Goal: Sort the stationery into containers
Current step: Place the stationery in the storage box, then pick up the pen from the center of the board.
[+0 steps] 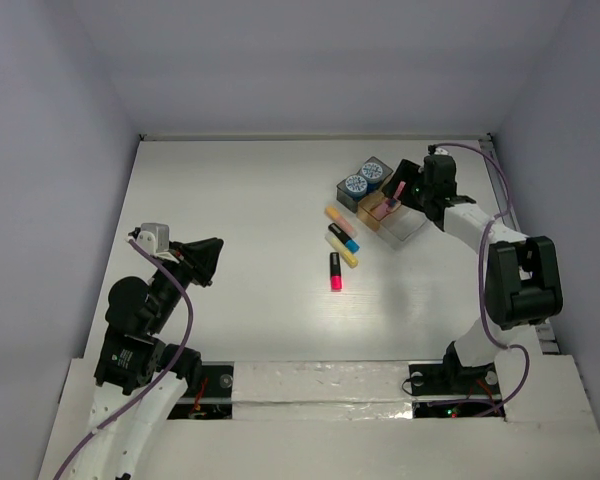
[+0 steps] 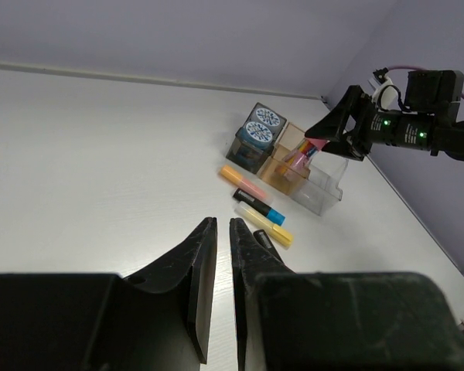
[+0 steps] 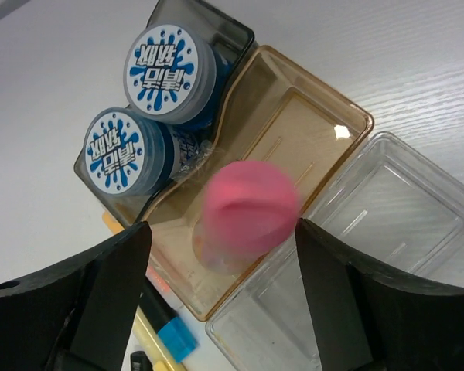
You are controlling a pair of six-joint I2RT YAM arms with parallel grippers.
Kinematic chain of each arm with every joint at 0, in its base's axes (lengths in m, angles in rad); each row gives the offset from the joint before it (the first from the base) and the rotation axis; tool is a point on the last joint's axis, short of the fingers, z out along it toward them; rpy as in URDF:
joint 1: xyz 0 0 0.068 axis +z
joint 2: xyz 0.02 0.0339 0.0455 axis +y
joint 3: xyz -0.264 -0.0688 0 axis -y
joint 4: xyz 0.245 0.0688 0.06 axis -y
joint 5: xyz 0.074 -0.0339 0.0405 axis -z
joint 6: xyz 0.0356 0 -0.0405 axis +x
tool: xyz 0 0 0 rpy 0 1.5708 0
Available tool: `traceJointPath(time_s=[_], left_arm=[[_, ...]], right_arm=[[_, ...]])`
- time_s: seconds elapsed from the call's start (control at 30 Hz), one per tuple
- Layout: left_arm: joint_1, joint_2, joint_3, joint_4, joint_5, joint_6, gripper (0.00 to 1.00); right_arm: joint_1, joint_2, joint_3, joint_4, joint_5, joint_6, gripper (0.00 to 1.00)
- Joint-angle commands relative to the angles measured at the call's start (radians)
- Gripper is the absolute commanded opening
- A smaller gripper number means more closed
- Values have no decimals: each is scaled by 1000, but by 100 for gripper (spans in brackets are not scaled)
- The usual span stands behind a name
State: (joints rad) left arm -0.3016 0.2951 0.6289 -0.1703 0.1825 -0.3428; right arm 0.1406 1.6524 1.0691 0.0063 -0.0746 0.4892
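I see my right gripper [image 3: 220, 226] spread wide above the amber tray [image 3: 301, 108] — pink-topped stick [image 3: 249, 207] blurred between its fingers; left gripper [image 2: 223, 226] pressed together, empty.

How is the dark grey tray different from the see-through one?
The dark grey tray is smoky and holds two blue-and-white pots; the clear tray is see-through and holds nothing. In the top view, the dark grey tray sits farther back and more to the left than the clear tray. Both are small open rectangles set against the amber tray.
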Motion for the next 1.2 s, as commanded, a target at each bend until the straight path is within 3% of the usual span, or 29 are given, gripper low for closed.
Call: traceJointPath(time_s=[0.0,0.2,0.3,0.33,0.37,0.4,0.53,0.7,0.83,0.9,1.07,1.17], left_arm=[[-5,-5,9,32,0,-4,10],[-5,-4,9,32,0,-5,10],[-5,-4,9,34,0,-5,10],[-5,-2,9,34,0,-5,10],[-5,-1,9,34,0,-5,10],[-5,-1,8,34,0,-7,10],[-5,9,3,40,2,-7,10],[-5,16,0,46,8,-13,1],[-5,24,-1,49,11,-16,0],[-5,41,-5,60,35,-18,0],[-5,202,20,75,121,-27,1],[-14,239,-3,141,172,-105,3]], right_arm=[[-7,-31,63,1,47,-12,82],[-7,-71,126,-69,151,-77,83],[7,-134,69,-17,99,-86,58],[20,-144,52,-3,82,-93,42],[39,-154,37,7,31,-101,6],[97,-152,35,-3,16,-119,0],[310,-111,45,-83,58,-170,0],[474,-63,34,-195,162,-166,4],[553,-78,-30,-233,213,-155,58],[583,-77,-52,-268,239,-140,65],[583,-65,-130,-229,231,-107,61],[583,-43,-132,-213,219,-106,57]])
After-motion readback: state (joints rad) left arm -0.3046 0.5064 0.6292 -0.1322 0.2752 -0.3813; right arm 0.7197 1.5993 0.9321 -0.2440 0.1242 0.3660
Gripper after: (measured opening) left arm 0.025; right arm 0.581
